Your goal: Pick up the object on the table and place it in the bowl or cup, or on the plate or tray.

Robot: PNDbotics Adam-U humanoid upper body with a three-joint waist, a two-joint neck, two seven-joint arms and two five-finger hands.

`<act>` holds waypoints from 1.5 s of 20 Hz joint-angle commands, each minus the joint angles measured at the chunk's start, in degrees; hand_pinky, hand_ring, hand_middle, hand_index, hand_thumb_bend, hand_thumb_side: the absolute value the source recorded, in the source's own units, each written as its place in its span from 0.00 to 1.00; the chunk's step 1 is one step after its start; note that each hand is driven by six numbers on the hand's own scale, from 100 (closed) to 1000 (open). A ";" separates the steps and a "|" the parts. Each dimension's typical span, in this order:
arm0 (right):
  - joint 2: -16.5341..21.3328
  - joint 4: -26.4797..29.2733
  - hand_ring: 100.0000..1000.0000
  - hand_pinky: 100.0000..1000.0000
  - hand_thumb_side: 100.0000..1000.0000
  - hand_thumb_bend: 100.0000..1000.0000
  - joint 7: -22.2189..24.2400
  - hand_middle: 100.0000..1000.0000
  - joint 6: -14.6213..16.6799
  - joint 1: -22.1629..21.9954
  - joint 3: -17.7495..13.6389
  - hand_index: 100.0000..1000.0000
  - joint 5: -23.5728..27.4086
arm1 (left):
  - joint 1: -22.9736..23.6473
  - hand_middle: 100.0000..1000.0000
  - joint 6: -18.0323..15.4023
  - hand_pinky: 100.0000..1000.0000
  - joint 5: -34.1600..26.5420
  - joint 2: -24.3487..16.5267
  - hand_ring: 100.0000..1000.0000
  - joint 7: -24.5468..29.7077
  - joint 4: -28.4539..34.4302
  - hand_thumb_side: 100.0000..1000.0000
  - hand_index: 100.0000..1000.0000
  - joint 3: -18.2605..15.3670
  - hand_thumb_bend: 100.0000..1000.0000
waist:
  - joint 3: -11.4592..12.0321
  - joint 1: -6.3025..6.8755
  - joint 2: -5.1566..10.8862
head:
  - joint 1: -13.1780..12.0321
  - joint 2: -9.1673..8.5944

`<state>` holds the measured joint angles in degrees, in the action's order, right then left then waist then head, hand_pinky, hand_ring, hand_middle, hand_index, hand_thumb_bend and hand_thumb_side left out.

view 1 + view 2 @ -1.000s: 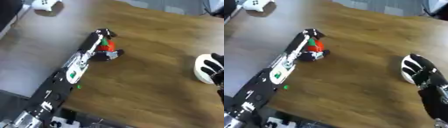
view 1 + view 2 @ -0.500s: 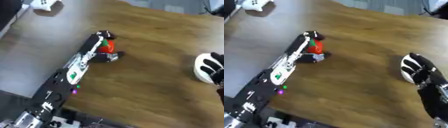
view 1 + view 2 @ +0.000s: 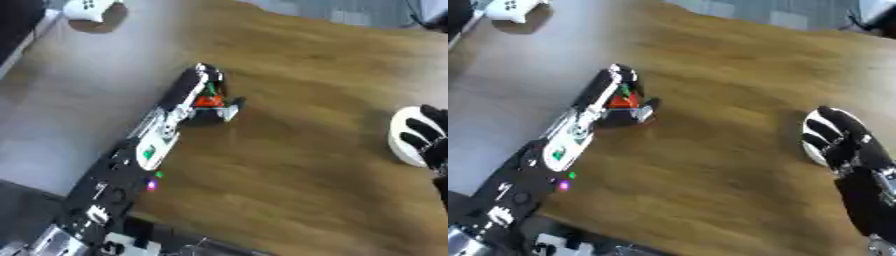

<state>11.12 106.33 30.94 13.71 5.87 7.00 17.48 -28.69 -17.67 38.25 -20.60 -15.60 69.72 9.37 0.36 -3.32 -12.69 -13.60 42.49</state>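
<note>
Fingers of the left hand (image 3: 627,102) curl round a small red-orange object (image 3: 621,100) on the wooden surface (image 3: 728,90); right hand (image 3: 842,140) rests open.

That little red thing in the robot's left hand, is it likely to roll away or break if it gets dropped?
The red object seems small and rounded, so it could roll. The left hand curls round it without visibly deforming it, suggesting it is stiff. Fragility cannot be judged.
</note>
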 commanded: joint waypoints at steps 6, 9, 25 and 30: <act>0.40 0.99 0.94 0.93 0.91 0.00 0.25 0.97 -0.30 0.70 0.02 0.97 0.38 | 0.46 0.00 1.17 0.00 1.26 -0.10 0.00 1.69 0.09 0.00 0.10 1.40 0.17 | 0.16 0.22 0.36 | 0.01 -0.12; 0.42 0.97 0.94 0.93 0.91 0.00 0.31 0.97 -0.32 0.72 0.02 0.97 0.42 | 0.43 0.00 0.80 0.00 1.62 -0.20 0.00 3.39 1.21 0.00 0.10 1.99 0.18 | 0.04 0.31 0.42 | 0.01 -0.04; 2.88 0.40 0.94 0.93 0.90 0.00 -1.55 0.97 0.31 -1.11 -1.83 0.97 0.81 | -10.07 0.00 0.89 0.00 3.03 -4.35 0.00 17.19 11.64 0.00 0.11 9.75 0.22 | -3.52 3.62 4.11 | -1.11 -0.12; 3.41 -0.35 0.94 0.93 0.90 0.00 -1.82 0.97 0.54 -1.89 -2.26 0.97 0.22 | -13.13 0.00 0.95 0.00 3.15 -4.05 0.00 19.27 12.58 0.00 0.11 11.05 0.22 | -4.39 4.48 4.89 | -1.33 -0.63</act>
<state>13.58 105.44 29.32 14.09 3.84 5.15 17.90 -40.53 -16.64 41.15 -23.67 3.10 81.07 20.37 -4.05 1.30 -8.72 -14.22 42.49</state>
